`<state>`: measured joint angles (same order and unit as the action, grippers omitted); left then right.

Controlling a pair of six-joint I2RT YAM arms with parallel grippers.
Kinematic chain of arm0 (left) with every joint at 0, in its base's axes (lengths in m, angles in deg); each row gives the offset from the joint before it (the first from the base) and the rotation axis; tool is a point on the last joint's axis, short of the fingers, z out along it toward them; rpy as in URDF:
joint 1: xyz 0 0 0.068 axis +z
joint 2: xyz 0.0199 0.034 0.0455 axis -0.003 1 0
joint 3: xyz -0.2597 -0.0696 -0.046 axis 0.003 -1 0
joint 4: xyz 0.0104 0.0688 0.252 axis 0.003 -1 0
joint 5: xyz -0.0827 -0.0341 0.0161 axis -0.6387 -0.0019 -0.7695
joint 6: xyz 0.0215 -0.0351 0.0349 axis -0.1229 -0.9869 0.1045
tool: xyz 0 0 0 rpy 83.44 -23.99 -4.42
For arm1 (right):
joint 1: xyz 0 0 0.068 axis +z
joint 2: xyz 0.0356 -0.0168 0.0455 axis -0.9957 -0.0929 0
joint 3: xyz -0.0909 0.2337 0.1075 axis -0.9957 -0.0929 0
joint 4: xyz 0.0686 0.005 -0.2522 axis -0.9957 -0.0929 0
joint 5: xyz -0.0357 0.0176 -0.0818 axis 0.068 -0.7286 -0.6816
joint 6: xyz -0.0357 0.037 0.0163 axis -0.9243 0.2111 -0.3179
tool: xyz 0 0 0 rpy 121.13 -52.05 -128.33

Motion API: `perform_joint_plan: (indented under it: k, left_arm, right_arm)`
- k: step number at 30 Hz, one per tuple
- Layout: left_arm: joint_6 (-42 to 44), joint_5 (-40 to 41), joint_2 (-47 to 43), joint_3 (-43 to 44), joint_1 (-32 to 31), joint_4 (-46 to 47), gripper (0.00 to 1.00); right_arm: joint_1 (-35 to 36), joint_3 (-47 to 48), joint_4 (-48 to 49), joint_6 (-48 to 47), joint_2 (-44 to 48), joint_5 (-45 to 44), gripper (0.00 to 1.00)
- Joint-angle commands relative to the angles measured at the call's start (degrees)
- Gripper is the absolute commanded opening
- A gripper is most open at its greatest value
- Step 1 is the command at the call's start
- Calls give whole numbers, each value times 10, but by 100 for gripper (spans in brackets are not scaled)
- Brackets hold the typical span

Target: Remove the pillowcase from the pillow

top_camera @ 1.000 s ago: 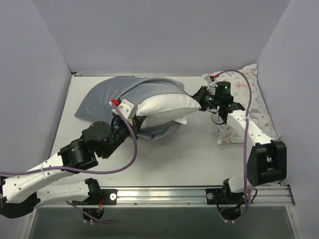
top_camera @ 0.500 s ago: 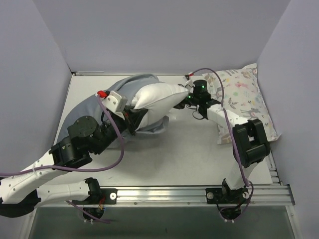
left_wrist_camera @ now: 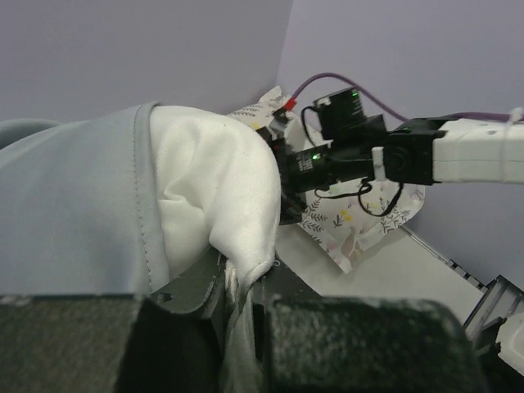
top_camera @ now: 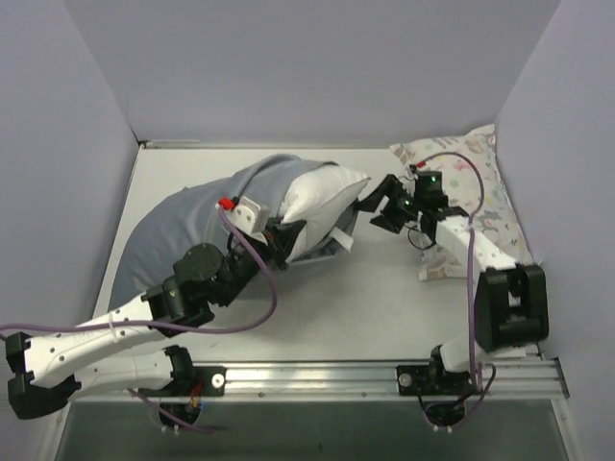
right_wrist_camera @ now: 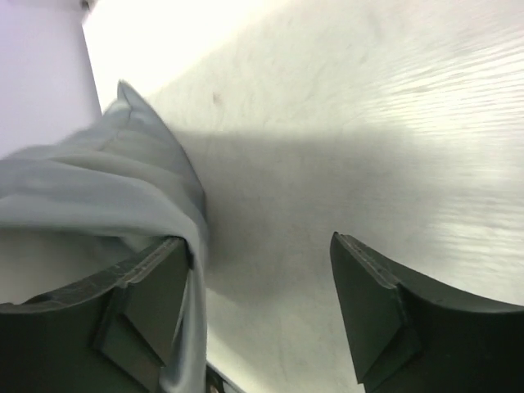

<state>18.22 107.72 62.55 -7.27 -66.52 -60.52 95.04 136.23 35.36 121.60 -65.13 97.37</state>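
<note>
The white pillow [top_camera: 315,204] sticks halfway out of the grey pillowcase [top_camera: 183,240], which covers its left part. My left gripper [top_camera: 286,240] sits at the pillow's near edge. In the left wrist view a twisted corner of the pillow [left_wrist_camera: 214,184] is pinched in the left gripper [left_wrist_camera: 239,304], with the pillowcase [left_wrist_camera: 74,205] hem beside it. My right gripper [top_camera: 375,206] stands open just right of the pillow's free end and holds nothing. In the right wrist view a fold of the pillowcase [right_wrist_camera: 98,192] drapes past one of the fingers [right_wrist_camera: 147,286] of the right gripper [right_wrist_camera: 262,274].
A smaller pillow printed with pastel animals [top_camera: 476,187] lies at the back right under the right arm, also seen as the printed pillow [left_wrist_camera: 352,225]. Lilac walls close in the table [top_camera: 384,298] on three sides. A metal rail [top_camera: 317,375] runs along the near edge.
My right gripper has opened, let go of the pillow's end and moved a little lower. The left arm has shifted slightly right with the pillow, and the pillowcase has sagged left.
</note>
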Motion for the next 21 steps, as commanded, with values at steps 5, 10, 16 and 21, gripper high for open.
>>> perform_joint_plan:
  k: [5, 10, 16, 21]
  left_arm:
    - [-26, 11, 54, -73, -3, 240, 0]
    - [-41, 0, 84, -103, -5, 303, 0]
    - [-46, -6, 118, -120, -15, 341, 0]
    - [-48, 12, 132, -136, -37, 353, 0]
  right_arm:
    - [-66, -55, -79, 19, 198, -69, 80]
    - [-102, -57, -100, 21, 216, -24, 89]
    - [-14, -102, -53, 95, 266, -43, 94]
    - [9, -178, 53, 180, 284, -61, 95]
